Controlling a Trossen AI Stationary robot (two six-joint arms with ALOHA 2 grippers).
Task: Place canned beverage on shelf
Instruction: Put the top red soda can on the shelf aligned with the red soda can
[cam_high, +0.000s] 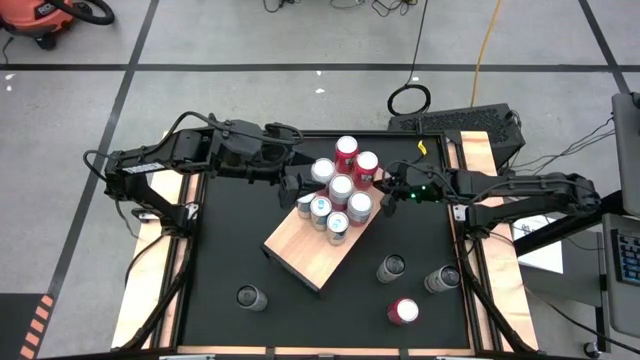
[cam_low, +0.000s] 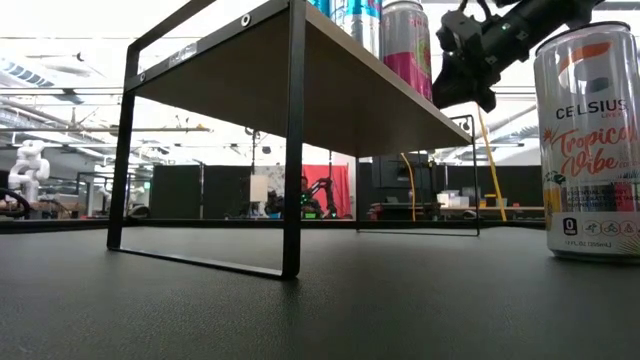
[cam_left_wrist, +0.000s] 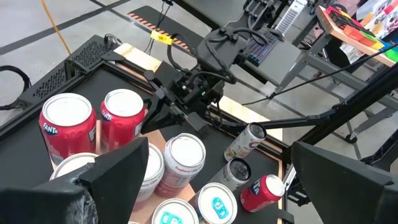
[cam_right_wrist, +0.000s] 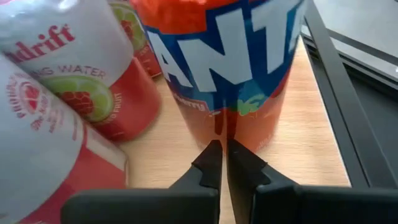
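The shelf (cam_high: 300, 245) is a tan board on a black frame (cam_low: 294, 140), standing askew on the black table. Several cans stand packed at its far end, among them a red Fanta can (cam_right_wrist: 217, 68) (cam_high: 367, 164) at the right of the group. My right gripper (cam_right_wrist: 221, 152) (cam_high: 384, 192) is shut and points at that can's lower side from the table's right. My left gripper (cam_left_wrist: 224, 186) (cam_high: 292, 185) hovers open above the left of the group, with nothing between its fingers. My right gripper's shut fingertips (cam_right_wrist: 211, 155) stand right at the Fanta can's lower side wall (cam_right_wrist: 219, 127), coming from the table's right and slanting down. I cannot tell whether they touch it. The can stands upright on the shelf board.
Loose cans stand on the table near the front: two dark ones (cam_high: 392, 268) (cam_high: 442, 279), a red one (cam_high: 403, 311) and one at the front left (cam_high: 251, 298). A Celsius can (cam_low: 590, 140) stands close to the low camera. The shelf's near half is bare.
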